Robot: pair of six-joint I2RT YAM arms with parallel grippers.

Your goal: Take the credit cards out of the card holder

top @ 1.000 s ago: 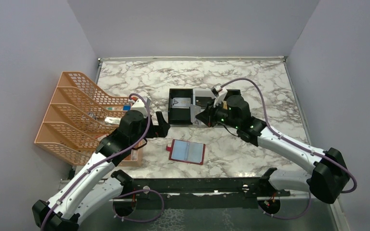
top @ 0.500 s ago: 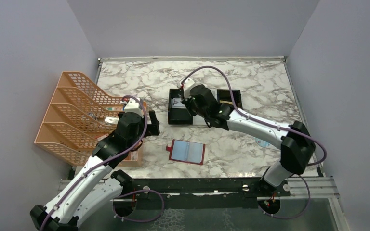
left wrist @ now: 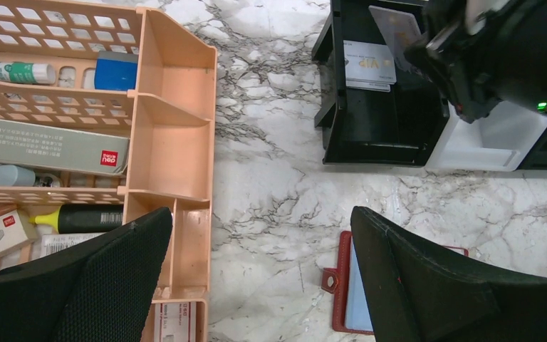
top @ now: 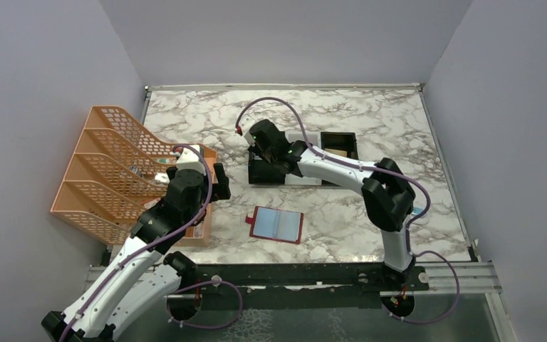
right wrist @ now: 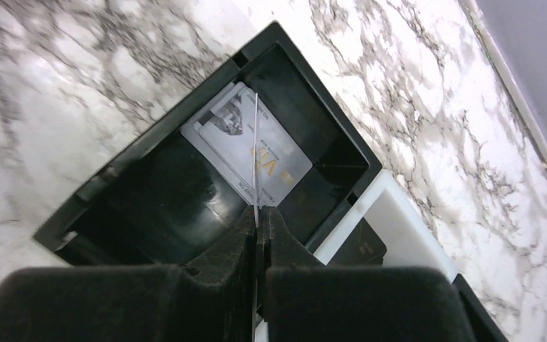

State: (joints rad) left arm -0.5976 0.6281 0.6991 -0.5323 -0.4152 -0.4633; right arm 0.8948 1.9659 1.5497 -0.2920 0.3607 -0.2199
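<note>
My right gripper is clenched on a card, held on edge over the tray, I'd say to drop it. The left gripper gapes idle near the holder.

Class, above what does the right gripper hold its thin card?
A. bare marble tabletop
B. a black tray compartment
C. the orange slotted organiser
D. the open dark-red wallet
B: the right gripper pinches a thin pale plastic card edge-on over the black tray compartment, where a silvery-white card lies flat.
</note>
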